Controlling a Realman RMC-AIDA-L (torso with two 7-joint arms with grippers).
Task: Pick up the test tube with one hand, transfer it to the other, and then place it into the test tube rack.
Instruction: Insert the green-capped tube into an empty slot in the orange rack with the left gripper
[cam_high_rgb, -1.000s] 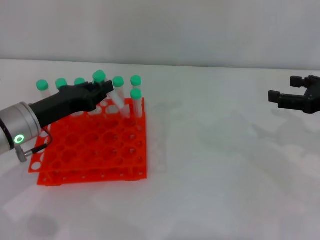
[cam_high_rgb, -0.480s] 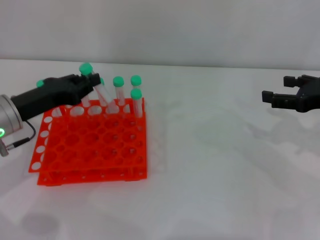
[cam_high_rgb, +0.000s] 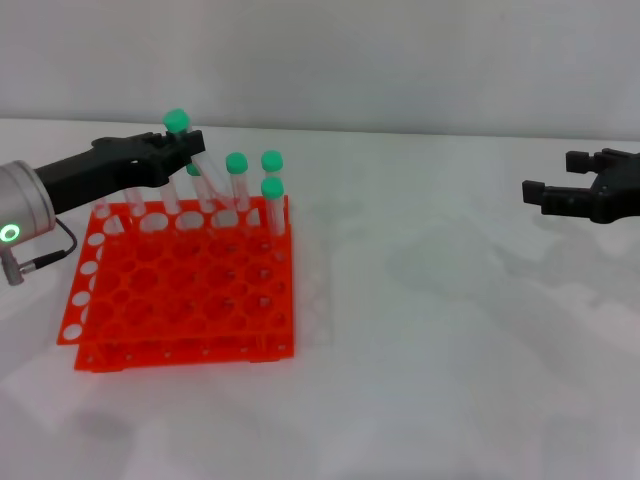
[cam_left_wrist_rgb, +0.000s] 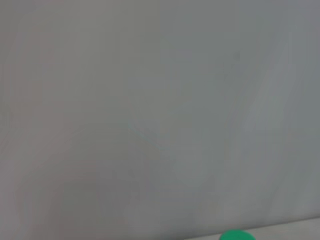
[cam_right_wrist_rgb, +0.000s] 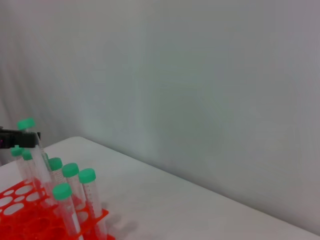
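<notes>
Left claw (cam_high_rgb: 183, 150), on the silver arm with the green ring, closed around a test tube (cam_high_rgb: 200, 165) just under its green cap. The tube hangs tilted over the back row of the orange rack (cam_high_rgb: 180, 300), cap leaning left over other tubes and pointed tip down among them near the top tier; whether the tip has entered a hole cannot be told. Right claw (cam_high_rgb: 570, 195) hovers well apart at the far right above the desk (cam_high_rgb: 450, 330), fingers spread and empty.

Risks, judged from this pose: lowered while tilted, the tip could catch on a hole rim or the plastic between holes, and the tube would then jam, pivot in the grip or nudge the rack. Opening the fingers before the tube stands upright and seated could leave it leaning, or let it fall.

Surroundings: capped tubes (cam_high_rgb: 255, 185) already stand in the back corner of the rack, just beside the held tube. They crowd the descent path, and a sideways correction could knock them. The front rows of holes show no tubes
</notes>
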